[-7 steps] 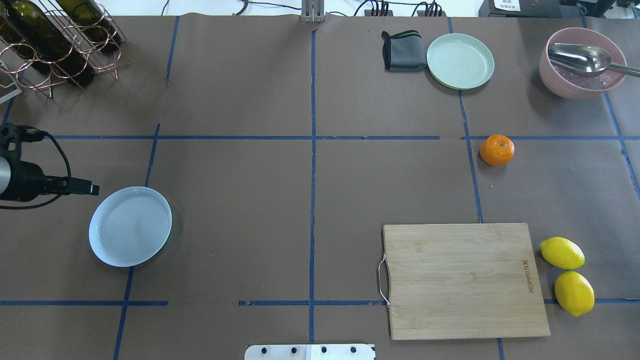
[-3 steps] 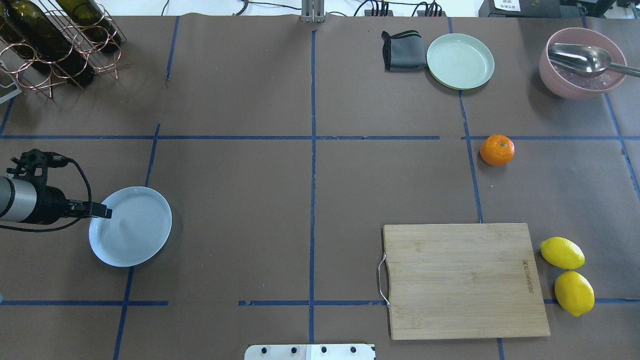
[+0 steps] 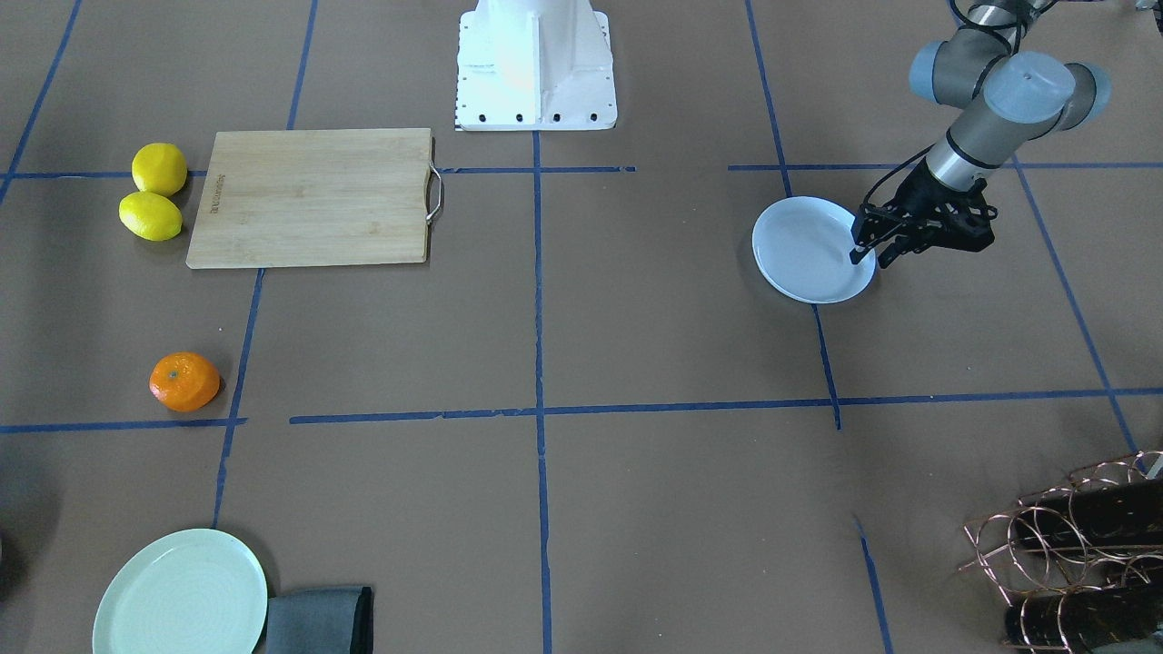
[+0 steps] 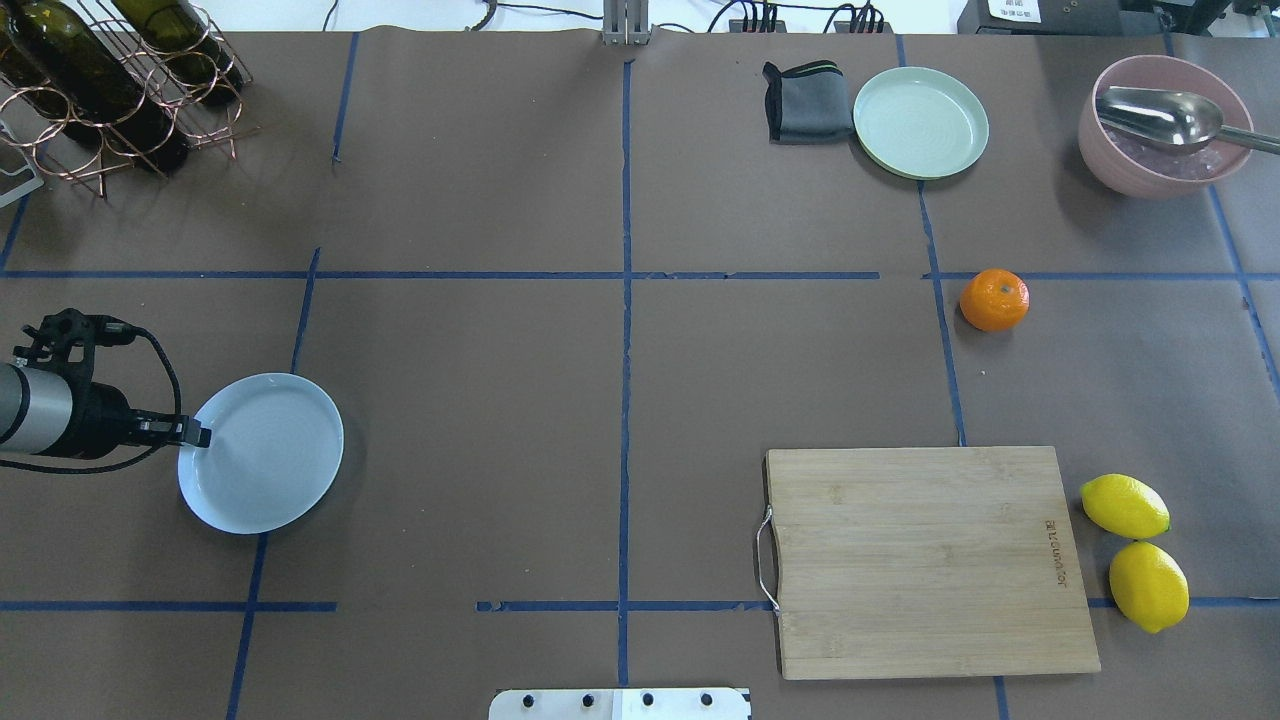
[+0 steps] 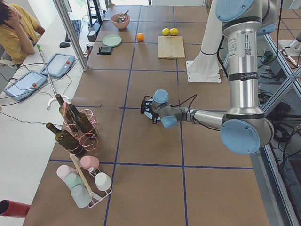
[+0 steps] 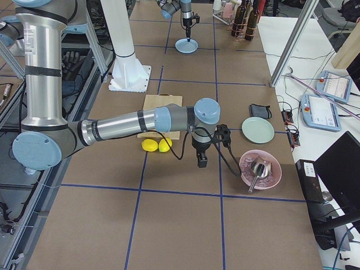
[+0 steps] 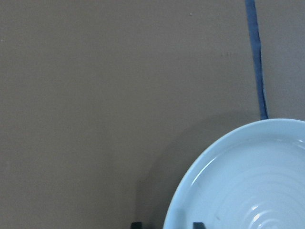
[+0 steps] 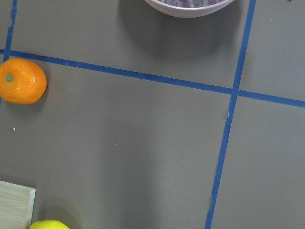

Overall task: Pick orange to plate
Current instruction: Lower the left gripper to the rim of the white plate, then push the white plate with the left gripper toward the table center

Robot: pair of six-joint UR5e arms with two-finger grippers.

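Drawn back a little since before, the left gripper (image 4: 200,436) now sits at the rim of the smooth white plate (image 4: 270,470), far from the cutting board (image 4: 930,560). Overhead: the orange (image 4: 994,300), flattened, stem dot upward, lies beyond that board's far edge; a pink bowl (image 4: 1108,172) holds a steel scoop (image 4: 1160,115). Left wrist: fingertips (image 7: 198,225) parted, straddling the rim, gripping nothing. Exterior right: right gripper (image 6: 201,162), jaws unreadable.

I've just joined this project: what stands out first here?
The bright orange sits alone on the right half of the table, with a cutting board and two lemons nearer the robot. On the far left, the left gripper straddles the rim of the empty plate.
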